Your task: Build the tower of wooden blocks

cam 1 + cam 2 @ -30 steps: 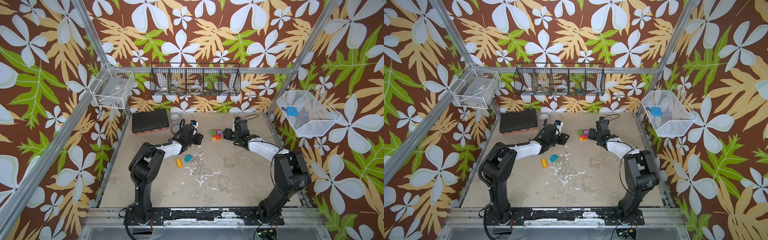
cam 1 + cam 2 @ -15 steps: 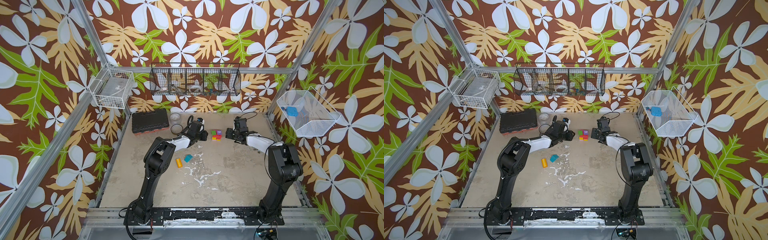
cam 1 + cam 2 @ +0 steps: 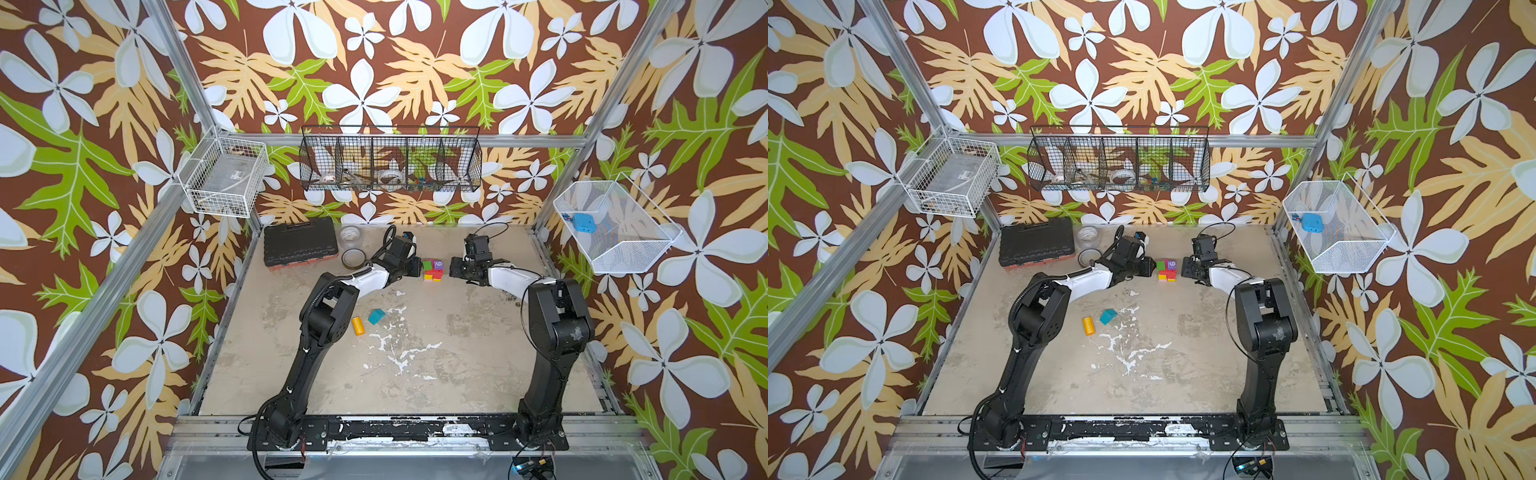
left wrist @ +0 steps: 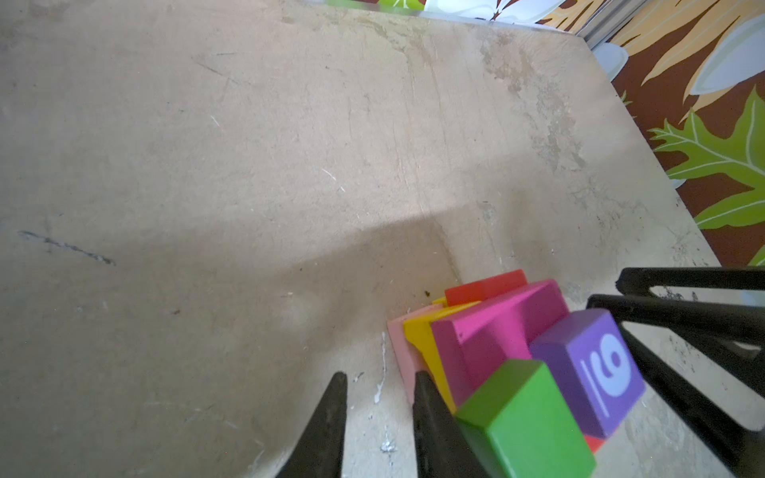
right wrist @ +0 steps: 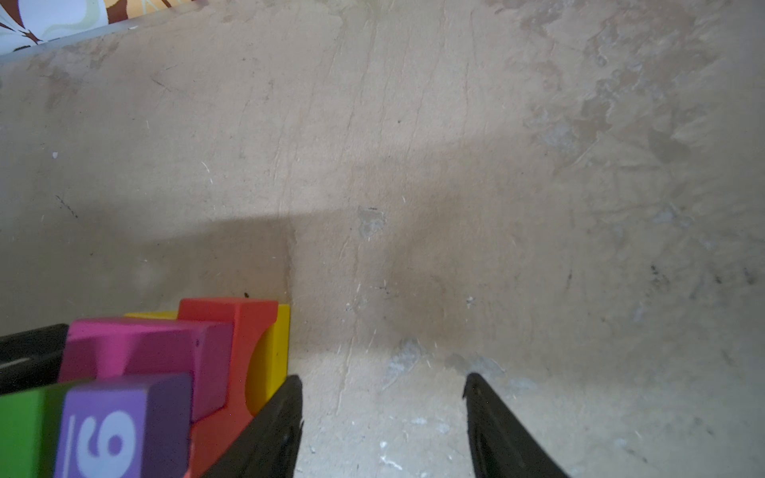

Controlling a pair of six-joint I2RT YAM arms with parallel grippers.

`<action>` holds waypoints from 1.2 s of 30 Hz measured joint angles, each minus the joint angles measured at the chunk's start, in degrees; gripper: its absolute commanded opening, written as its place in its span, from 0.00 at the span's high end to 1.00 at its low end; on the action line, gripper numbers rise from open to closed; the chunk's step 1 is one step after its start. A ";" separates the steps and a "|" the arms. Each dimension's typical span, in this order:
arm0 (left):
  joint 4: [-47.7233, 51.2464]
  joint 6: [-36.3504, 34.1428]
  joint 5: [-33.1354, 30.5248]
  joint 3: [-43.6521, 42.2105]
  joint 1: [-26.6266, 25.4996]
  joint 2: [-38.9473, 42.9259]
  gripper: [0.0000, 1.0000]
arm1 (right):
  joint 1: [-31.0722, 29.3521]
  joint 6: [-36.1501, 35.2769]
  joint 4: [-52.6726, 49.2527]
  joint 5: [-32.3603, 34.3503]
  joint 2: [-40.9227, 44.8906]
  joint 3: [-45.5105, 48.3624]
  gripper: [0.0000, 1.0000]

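1. Both top views: the small multicoloured wood-block tower point(image 3: 433, 271) point(image 3: 1168, 271) stands at the far middle of the beige worktop point(image 3: 457, 353), between the left pincer point(image 3: 417, 266) and the right pincer point(image 3: 455, 267). The layers are too small to read there.
2. Only the top views show the strays: the orange wooden cylinder point(image 3: 358, 325) and the teal wedge block point(image 3: 376, 316), side by side nearer the front and well apart from the tower.
3. Left wrist view gives the layers: the green cube point(image 4: 525, 418) and the purple cube marked 9 point(image 4: 596, 372) on top, with the magenta brick point(image 4: 496, 327) under them. Lower down are the yellow block point(image 4: 422, 335), the pale pink block point(image 4: 399, 343) and the red block point(image 4: 484, 285). The right pincer's black fingers point(image 4: 683, 318) show beyond the purple cube.
4. Only the right wrist view shows the red block's arch cut-out point(image 5: 244, 351), with the yellow block point(image 5: 269, 356) set in it.
5. Left pincer point(image 4: 378, 378): narrow gap, nothing in it. One finger lies against the tower's pink/yellow edge.
6. Right pincer point(image 5: 383, 378): roughly half spread, nothing between. One fingertip is at the yellow block's corner; touching or just beside, cannot tell.
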State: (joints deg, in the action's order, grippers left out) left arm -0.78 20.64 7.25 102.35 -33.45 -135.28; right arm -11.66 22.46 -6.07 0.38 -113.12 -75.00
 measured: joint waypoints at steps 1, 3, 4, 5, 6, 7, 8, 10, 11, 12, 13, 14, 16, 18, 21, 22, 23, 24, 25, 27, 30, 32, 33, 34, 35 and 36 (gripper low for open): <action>0.28 0.00 -0.26 0.57 -0.15 -0.17 0.70 | 0.00 -0.02 0.00 -0.24 -0.09 -0.11 0.38; 0.74 -0.04 -0.76 1.62 -0.42 -0.61 0.70 | 0.00 -0.04 0.00 -0.42 -0.20 -0.13 0.38; 1.09 -0.07 -0.74 2.23 -0.48 -0.90 0.70 | -0.02 -0.17 -0.02 -0.46 -0.28 -0.22 0.38; 1.53 -0.04 -0.81 2.75 -0.48 -1.22 0.70 | -0.02 -0.15 -0.04 -0.48 -0.37 -0.28 0.38; 1.99 -0.04 -1.01 3.28 -0.46 -1.53 0.70 | 0.00 -0.15 -0.11 -0.52 -0.46 -0.39 0.38; 2.49 -0.04 -1.05 3.82 -0.44 -1.90 0.70 | 0.02 -0.15 -0.11 -0.59 -0.52 -0.48 0.38; 2.78 -0.04 -1.20 4.28 -0.44 -2.23 0.71 | 0.02 -0.15 -0.13 -0.63 -0.63 -0.63 0.38; 3.37 -0.04 -1.22 5.03 -0.37 -2.73 0.71 | 0.02 -0.17 -0.11 -1.01 -1.03 -0.94 0.38; 3.61 -0.04 -1.27 5.29 -0.35 -2.89 0.71 | 0.02 -0.17 -0.15 -1.25 -1.25 -1.07 0.38; 3.76 -0.07 -1.27 5.44 -0.35 -2.99 0.70 | 0.02 -0.17 -0.17 -1.49 -1.42 -1.20 0.39; 3.91 -0.07 -1.33 5.62 -0.37 -3.10 0.71 | 0.02 -0.20 -0.20 -1.62 -1.62 -1.36 0.39; 4.00 -0.07 -1.36 5.68 -0.37 -3.15 0.71 | 0.02 -0.20 -0.42 -1.64 -1.84 -1.64 0.39; 4.37 -0.04 -1.44 5.70 -0.37 -3.15 0.72 | 0.00 -0.17 -0.72 -1.86 -2.25 -2.21 0.40; 4.61 -0.04 -1.95 5.60 -0.37 -3.10 0.72 | 0.02 -0.17 -1.22 -1.88 -2.62 -2.89 0.40; 5.22 -0.22 -3.30 4.11 -0.63 -2.05 0.72 | 0.02 -0.17 -1.42 -1.92 -2.71 -3.21 0.40; 5.27 -0.22 -4.02 3.65 -0.85 -1.62 0.72 | 0.00 -0.17 -1.44 -2.08 -2.71 -3.23 0.40; 5.25 -0.24 -4.15 3.32 -1.07 -1.20 0.72 | 0.00 -0.17 -1.55 -2.14 -2.71 -3.23 0.40; 5.25 -0.28 -4.17 3.17 -1.20 -0.87 0.72 | -0.04 -0.15 -1.66 -2.25 -2.71 -3.21 0.40; 5.20 -0.44 -4.42 3.02 -1.31 -0.55 0.72 | -0.15 -0.15 -1.68 -2.36 -2.71 -3.21 0.40; 5.18 -0.48 -4.83 2.97 -1.60 -0.04 0.72 | -0.28 -0.15 -1.68 -2.47 -2.69 -3.23 0.40; 5.07 -1.09 -5.35 3.02 -1.68 0.31 0.72 | -0.42 -0.13 -2.12 -2.51 -2.62 -3.50 0.40; 5.40 -1.29 -5.51 3.30 -1.68 0.31 0.72 | -0.48 -0.13 -2.36 -2.51 -2.62 -3.89 0.40; 5.68 -1.33 -5.51 3.50 -1.68 0.31 0.72 | -0.46 -0.13 -2.54 -2.49 -2.62 -4.09 0.40; 5.88 -1.49 -5.53 3.78 -1.68 0.31 0.72 | -0.46 -0.13 -2.71 -2.47 -2.73 -4.44 0.41; 5.86 -1.51 -5.53 4.04 -1.68 0.31 0.72 | -0.46 -0.11 -2.69 -2.47 -2.93 -4.81 0.41; 5.86 -1.57 -5.53 4.17 -1.68 0.31 0.72 | -0.46 -0.11 -2.69 -2.47 -3.08 -5.03 0.41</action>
State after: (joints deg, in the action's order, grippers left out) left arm 5.08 19.07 1.72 106.52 -35.14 -134.98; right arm -12.12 22.35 -8.75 -2.09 -116.20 -80.03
